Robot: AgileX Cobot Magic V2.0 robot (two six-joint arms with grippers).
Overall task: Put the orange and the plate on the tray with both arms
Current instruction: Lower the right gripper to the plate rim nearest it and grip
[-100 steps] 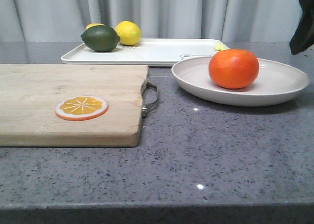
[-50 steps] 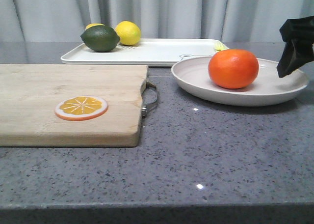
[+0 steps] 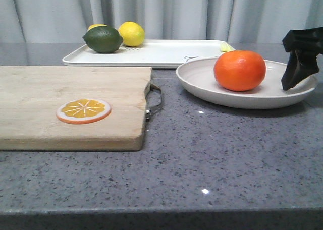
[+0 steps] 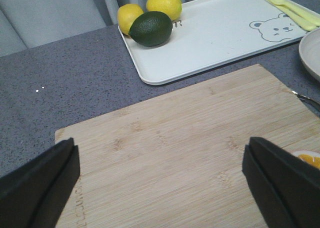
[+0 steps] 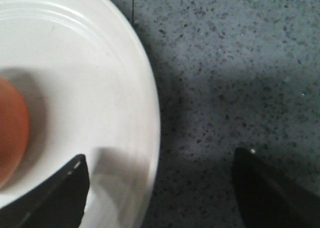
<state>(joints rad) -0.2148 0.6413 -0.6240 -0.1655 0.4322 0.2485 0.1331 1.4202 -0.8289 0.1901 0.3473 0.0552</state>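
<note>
The orange (image 3: 240, 70) sits on the off-white plate (image 3: 202, 81) at the right of the counter; part of it shows in the right wrist view (image 5: 10, 133). The white tray (image 3: 166, 53) lies behind the plate, its bear drawing visible in the left wrist view (image 4: 220, 33). My right gripper (image 3: 302, 71) is open and low at the plate's right rim (image 5: 150, 123), one finger over the plate and one over the counter. My left gripper (image 4: 160, 188) is open and empty above the wooden cutting board, out of the front view.
A wooden cutting board (image 3: 60, 101) with an orange slice disc (image 3: 84, 110) fills the left. A dark green fruit (image 3: 103, 39) and two lemons (image 3: 131, 33) sit on the tray's far left end. A yellow-green fork (image 4: 292, 13) lies on the tray's right end.
My right gripper has come down from the upper right edge to the plate's right rim. The orange, plate and tray have not moved.
</note>
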